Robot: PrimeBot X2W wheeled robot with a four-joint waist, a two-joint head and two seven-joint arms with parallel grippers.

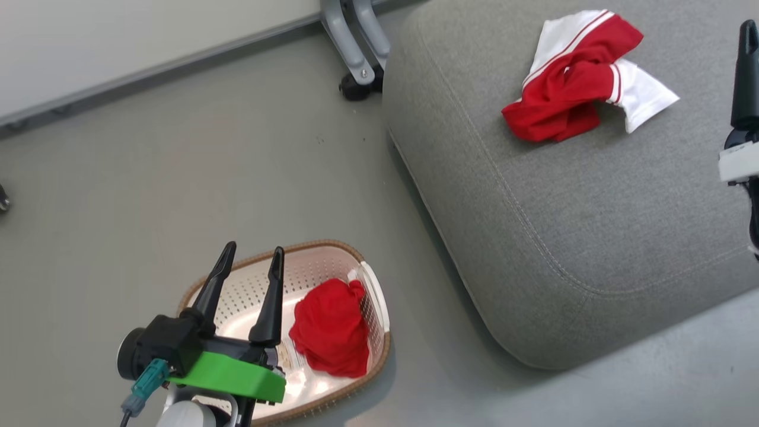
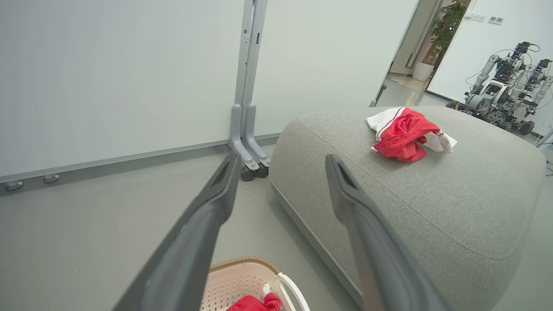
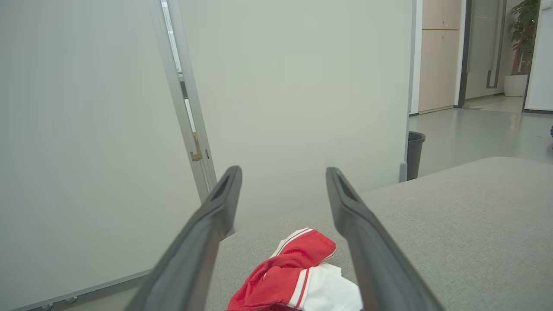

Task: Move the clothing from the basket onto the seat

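A crumpled red garment (image 1: 332,329) lies in the right half of the cream basket (image 1: 332,256) on the floor. My left gripper (image 1: 254,254) hovers over the basket's left part, open and empty, its tips just left of that garment. The basket's far rim (image 2: 242,261) and a bit of the red garment (image 2: 255,303) sit at the bottom of the left wrist view. A second red and white garment (image 1: 578,77) lies bunched on the grey seat (image 1: 533,225). My right gripper (image 3: 283,172) is open above the seat (image 3: 453,224), with the red and white garment (image 3: 302,276) below its fingers.
A white partition wall with grey wheeled feet (image 1: 356,71) stands behind the seat and basket. Bare grey floor (image 1: 178,178) spreads left of the seat. Other robots (image 2: 501,90) stand far off past the seat. A black bin (image 3: 415,151) sits by the wall's end.
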